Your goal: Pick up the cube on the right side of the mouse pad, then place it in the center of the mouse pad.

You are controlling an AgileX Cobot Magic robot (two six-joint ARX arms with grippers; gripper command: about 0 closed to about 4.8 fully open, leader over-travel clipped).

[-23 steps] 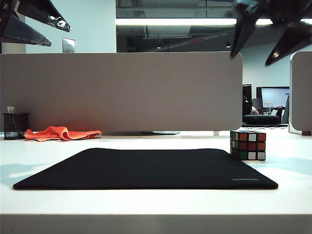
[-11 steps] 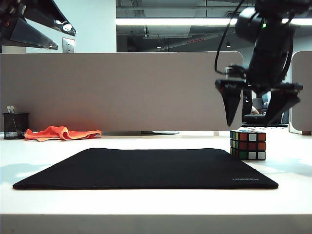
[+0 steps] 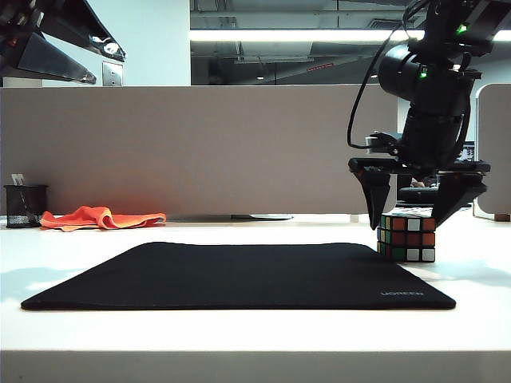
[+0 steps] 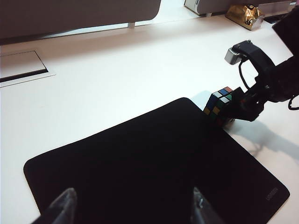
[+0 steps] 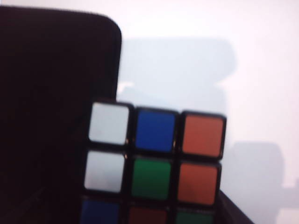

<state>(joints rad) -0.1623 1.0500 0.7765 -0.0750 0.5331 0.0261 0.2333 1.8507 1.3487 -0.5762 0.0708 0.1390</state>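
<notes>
At the right of the exterior view, the black two-finger right gripper hangs straight above the small black-framed puzzle cube with red, orange, white and green stickers, its fingers spread wider than the cube, the tips a little below the cube's top edge on either side and no contact to be seen. The cube stands on the white tabletop, just off the right edge of the large flat black fabric mouse pad with rounded corners, near the pad's far right corner (grey lettering marks the near right one).

From the right wrist, the cube fills the lower centre, showing white, blue, orange and green stickers, with the pad's rounded corner at upper left.

The left gripper sits high in the upper left of the exterior view, well apart from the cube; its wrist camera shows two fingertips wide apart over the pad, holding nothing, the cube at right.

A crumpled orange cloth and a black mesh cup lie at far left.
</notes>
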